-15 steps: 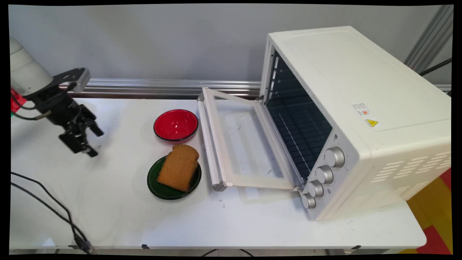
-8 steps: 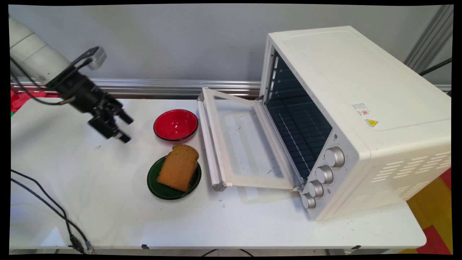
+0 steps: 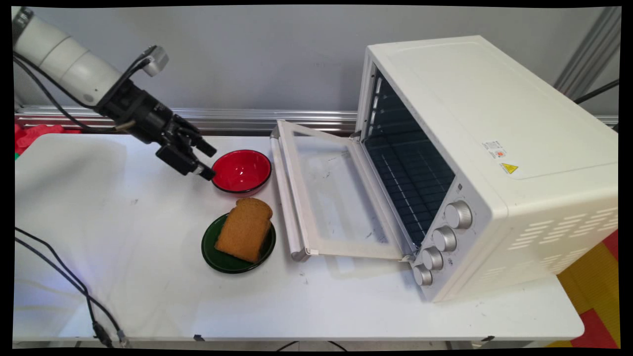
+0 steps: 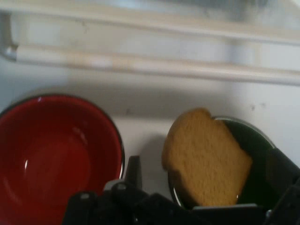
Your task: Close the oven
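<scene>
My black gripper [image 3: 208,161] hangs open above the table, just left of an empty red bowl [image 3: 241,170], with nothing between its fingers. A slice of brown bread [image 3: 245,229] lies on a dark green plate [image 3: 222,259] in front of the bowl. In the hand view the gripper [image 4: 206,180] looks down on the red bowl [image 4: 51,159] at the left and the bread [image 4: 204,157] on the green plate [image 4: 253,140] at the right. The bread lies beyond the spread fingers, not between them.
A white toaster oven [image 3: 494,148] stands on the right, its glass door [image 3: 331,198] folded down flat toward the bowl and plate. The door's handle bar [image 3: 284,198] lies close beside both dishes. Black cables [image 3: 64,277] trail across the table's front left.
The gripper has swung from the table's left side to the right and up toward the red bowl, staying open. Bowl, plate, bread and oven have not moved.
</scene>
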Available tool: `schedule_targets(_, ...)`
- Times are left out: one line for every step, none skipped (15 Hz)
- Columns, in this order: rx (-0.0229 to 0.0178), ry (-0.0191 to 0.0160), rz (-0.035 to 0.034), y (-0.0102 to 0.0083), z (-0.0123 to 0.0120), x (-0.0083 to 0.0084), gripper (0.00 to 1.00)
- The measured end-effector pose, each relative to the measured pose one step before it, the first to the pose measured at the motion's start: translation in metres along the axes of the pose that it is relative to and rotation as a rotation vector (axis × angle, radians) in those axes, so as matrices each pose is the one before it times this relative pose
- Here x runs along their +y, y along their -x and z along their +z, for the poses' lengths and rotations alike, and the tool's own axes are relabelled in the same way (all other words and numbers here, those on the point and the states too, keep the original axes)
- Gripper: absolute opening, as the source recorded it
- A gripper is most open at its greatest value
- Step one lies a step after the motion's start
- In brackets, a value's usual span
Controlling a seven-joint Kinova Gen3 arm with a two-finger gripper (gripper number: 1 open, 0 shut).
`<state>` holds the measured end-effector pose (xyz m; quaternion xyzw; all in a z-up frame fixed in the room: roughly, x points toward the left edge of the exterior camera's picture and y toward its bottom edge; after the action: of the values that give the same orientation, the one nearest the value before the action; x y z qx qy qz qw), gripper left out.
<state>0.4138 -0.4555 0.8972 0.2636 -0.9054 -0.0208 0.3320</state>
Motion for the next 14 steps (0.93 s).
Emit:
schedule_targets(0.00715, 0.00555, 0.01802, -0.00186, 0.00344, 0.00033, 1.0)
schedule_targets(0.00404, 0.00345, 0.01703, -0.00114, 0.003, -0.00014, 1.0)
schedule_targets(0.00243, 0.00125, 0.0171, -0.00104, 0.00295, -0.0005, 1.0)
schedule_targets(0.00264, -0.00053, 0.01614, -0.00047, 0.00309, -0.00052, 1.0)
schedule_targets(0.00253, -0.00002, 0.01163, -0.00051, 0.00275, -0.00048, 0.0)
schedule_targets(0.00208, 0.00046, 0.00588, -0.00035, 0.00172, -0.00012, 0.0)
schedule_targets(0.00333, 0.00111, 0.00866, -0.00075, 0.00343, -0.00045, 0.0)
schedule_targets(0.00157, 0.00052, 0.00407, -0.00015, 0.00245, -0.00033, 0.0)
schedule_targets(0.0003, -0.00034, 0.00381, 0.00034, 0.0027, -0.00051, 0.0)
schedule_targets(-0.00133, 0.00065, 0.00178, 0.00069, 0.00285, -0.00068, 0.0)
schedule_targets(-0.00143, 0.00071, 0.00102, 0.00066, 0.00219, -0.00055, 0.0)
schedule_targets(-0.00278, 0.00112, 0.00074, 0.00108, 0.00298, -0.0009, 0.0)
schedule_targets(-0.00124, 0.00072, 0.00065, 0.00094, 0.00204, -0.00063, 0.0)
schedule_targets(-0.00146, 0.0013, 0.00111, 0.0014, 0.00243, -0.00065, 0.0)
